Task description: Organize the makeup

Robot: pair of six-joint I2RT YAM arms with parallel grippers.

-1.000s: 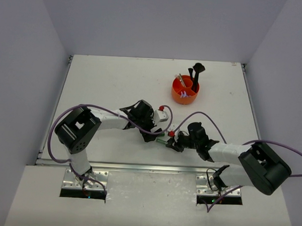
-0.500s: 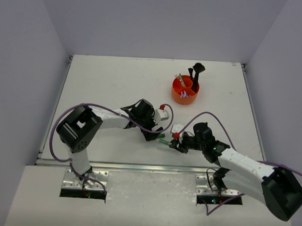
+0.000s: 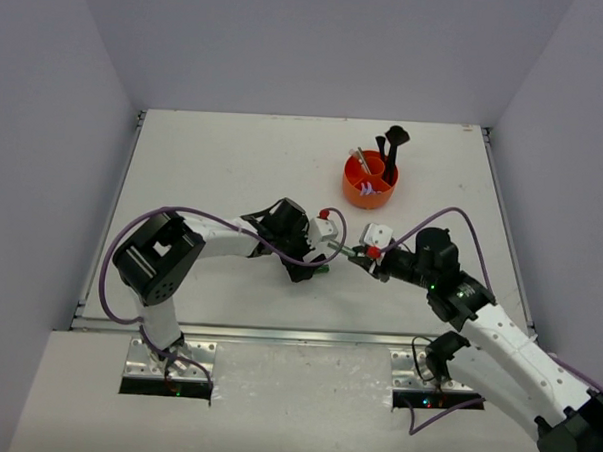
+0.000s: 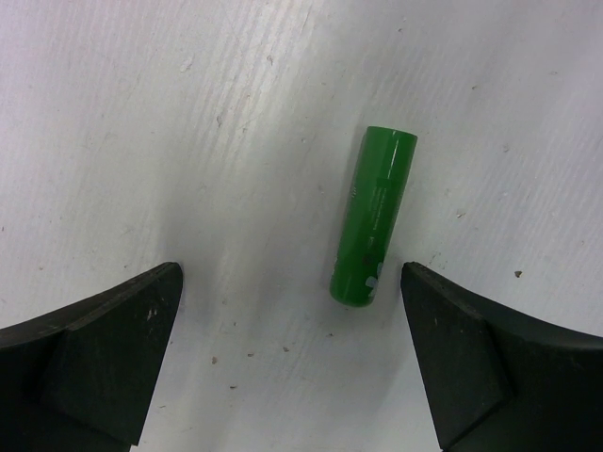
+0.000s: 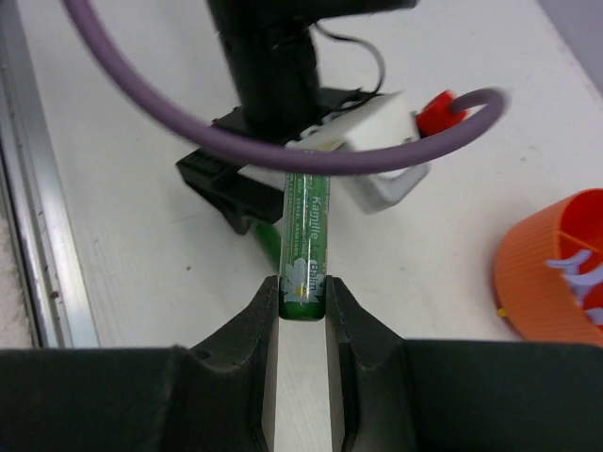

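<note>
Right wrist | green tube point(image 5: 306, 237) in right pincer point(image 5: 303, 288) | long axis straight ahead

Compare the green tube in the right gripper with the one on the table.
The held green tube is pinched at one end by the right gripper; the lying green tube rests flat below the open left gripper. The held tube's lettering is clear, the lying tube's faint. Both are slim, green.

White-lettered green tube point(image 5: 306, 254), second green tube point(image 4: 373, 217), orange cup point(image 3: 370, 181), black brushes point(image 3: 396, 137), purple cable point(image 5: 203, 141), white table point(image 3: 214, 162)
</note>
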